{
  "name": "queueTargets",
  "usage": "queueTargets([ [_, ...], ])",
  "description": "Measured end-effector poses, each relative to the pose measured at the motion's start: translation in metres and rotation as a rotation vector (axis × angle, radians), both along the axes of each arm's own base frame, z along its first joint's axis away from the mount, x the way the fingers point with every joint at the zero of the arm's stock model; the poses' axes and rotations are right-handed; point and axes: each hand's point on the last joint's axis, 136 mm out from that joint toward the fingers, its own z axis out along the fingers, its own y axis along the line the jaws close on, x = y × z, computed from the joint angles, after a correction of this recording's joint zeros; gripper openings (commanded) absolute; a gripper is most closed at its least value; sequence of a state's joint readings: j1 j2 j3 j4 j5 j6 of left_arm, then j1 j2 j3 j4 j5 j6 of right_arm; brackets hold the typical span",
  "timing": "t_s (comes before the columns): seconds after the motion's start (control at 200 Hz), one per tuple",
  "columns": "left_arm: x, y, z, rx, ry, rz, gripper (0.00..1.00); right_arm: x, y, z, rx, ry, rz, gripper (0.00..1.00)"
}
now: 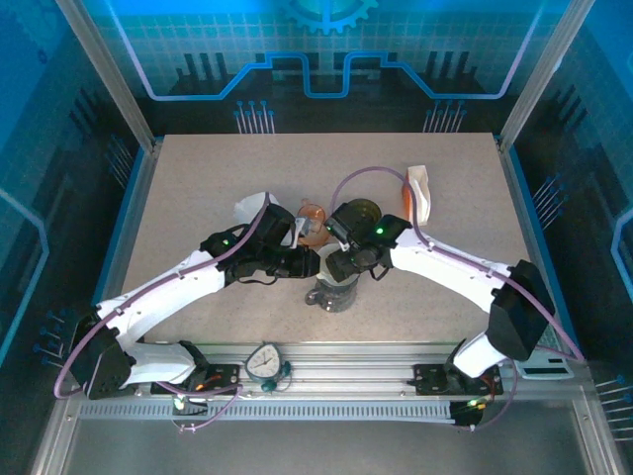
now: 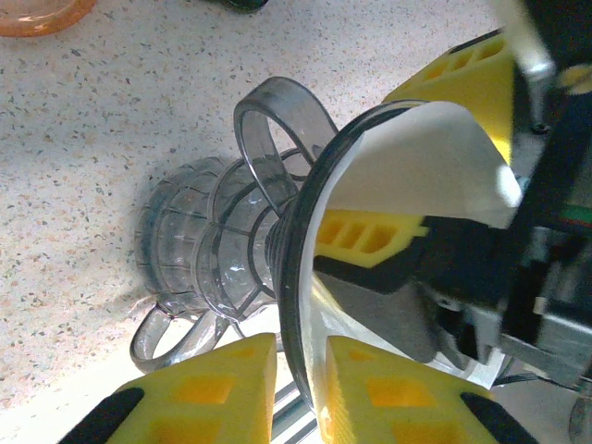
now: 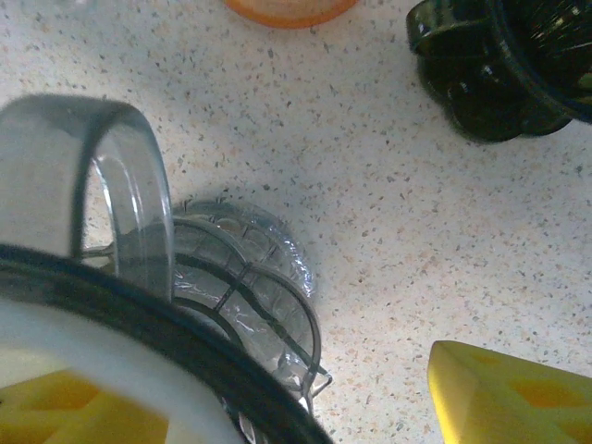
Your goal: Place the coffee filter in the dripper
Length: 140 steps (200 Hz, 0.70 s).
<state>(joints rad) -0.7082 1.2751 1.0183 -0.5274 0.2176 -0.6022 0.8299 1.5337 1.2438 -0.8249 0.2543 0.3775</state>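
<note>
My left gripper (image 2: 298,350) sits astride the dripper (image 2: 213,250) rim, jaws narrow, can't tell if clamped. My right gripper (image 3: 268,375) is spread wide across the rim. The white coffee filter (image 2: 416,166) lies inside the dripper, which is on a ribbed glass mug on the speckled table (image 2: 92,120).

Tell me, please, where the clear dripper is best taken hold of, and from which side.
Probably at its thin upper rim, coming from above, with one jaw inside the cone and one outside. The clear dripper appears to stand on a ribbed glass mug with the mouth upward, so the wall is open to a pinch. Keep off the side with the loop handle.
</note>
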Motion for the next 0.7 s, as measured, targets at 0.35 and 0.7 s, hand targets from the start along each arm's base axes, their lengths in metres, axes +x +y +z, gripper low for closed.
queueTargets([
  [0.35,0.0,0.0,0.0,0.0,0.001,0.001,0.28,0.006,-0.012,0.053,0.112,-0.11,-0.036,0.74],
  [0.7,0.0,0.0,0.0,0.0,0.001,0.003,0.41,0.003,-0.034,0.092,0.199,-0.2,-0.094,0.74],
])
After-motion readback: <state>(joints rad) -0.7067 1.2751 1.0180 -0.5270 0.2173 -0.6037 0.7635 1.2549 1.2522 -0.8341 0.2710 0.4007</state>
